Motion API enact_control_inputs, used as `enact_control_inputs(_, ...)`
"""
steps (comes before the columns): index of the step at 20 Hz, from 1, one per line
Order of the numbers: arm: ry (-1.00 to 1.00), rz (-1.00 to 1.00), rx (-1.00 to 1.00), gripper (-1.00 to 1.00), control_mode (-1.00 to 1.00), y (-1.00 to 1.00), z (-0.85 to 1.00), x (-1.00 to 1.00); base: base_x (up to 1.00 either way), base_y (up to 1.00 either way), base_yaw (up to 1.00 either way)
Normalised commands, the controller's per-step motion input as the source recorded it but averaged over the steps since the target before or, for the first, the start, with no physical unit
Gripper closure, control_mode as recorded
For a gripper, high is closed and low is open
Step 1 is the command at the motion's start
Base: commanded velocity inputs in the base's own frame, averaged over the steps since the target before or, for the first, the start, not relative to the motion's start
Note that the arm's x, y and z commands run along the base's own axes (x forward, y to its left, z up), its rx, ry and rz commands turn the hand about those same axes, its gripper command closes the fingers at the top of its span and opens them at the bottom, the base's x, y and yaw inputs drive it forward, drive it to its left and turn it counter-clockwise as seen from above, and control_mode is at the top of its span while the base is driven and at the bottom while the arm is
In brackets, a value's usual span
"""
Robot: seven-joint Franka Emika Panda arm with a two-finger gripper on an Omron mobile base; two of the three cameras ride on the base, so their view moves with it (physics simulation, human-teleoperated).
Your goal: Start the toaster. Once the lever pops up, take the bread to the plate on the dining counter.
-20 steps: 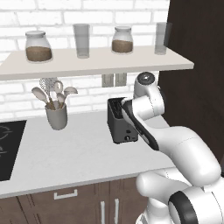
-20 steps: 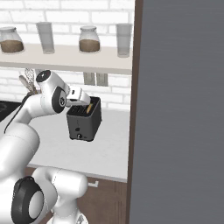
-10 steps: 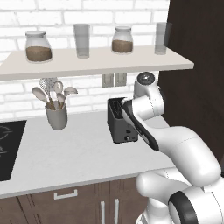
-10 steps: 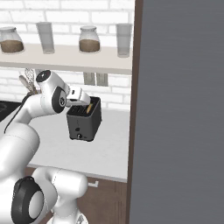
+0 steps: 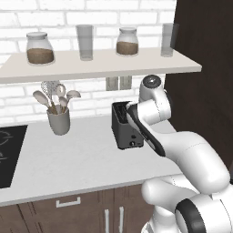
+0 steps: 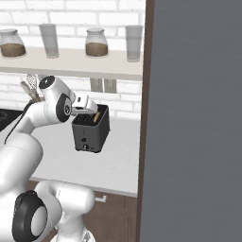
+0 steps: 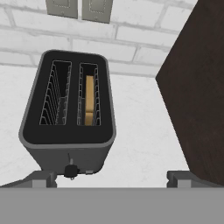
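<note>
The black two-slot toaster (image 7: 68,113) stands on the white kitchen counter (image 5: 68,159), near the brick wall. A tan slice of bread (image 7: 89,99) sits down in its right-hand slot as the hand view shows it; the other slot is empty. A small round knob (image 7: 70,170) shows low on its front. My gripper (image 7: 113,178) hovers just above and in front of the toaster (image 6: 90,130), open, its fingertips (image 7: 41,178) wide apart with nothing between them. In the left base view my arm covers part of the toaster (image 5: 126,129). The plate and the dining counter are out of view.
A tall dark cabinet (image 6: 194,118) rises close on the toaster's right. A grey utensil holder (image 5: 58,119) stands to the left, with a black cooktop (image 5: 7,154) beyond it. Above hangs a shelf (image 5: 100,66) with jars and glasses. Wall outlets (image 7: 78,8) sit behind the toaster.
</note>
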Motion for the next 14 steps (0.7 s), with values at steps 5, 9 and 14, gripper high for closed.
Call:
enact_control_inputs(5, 0.00, 0.00, 0.00, -1.00, -1.00, 0.00, 0.00, 0.00, 0.00, 0.00, 0.00)
enact_control_inputs(9, 0.00, 0.00, 0.00, -1.00, -1.00, 0.00, 0.00, 0.00, 0.00, 0.00, 0.00)
enact_control_inputs(14, 0.00, 0.00, 0.00, -1.00, -1.00, 0.00, 0.00, 0.00, 0.00, 0.00, 0.00)
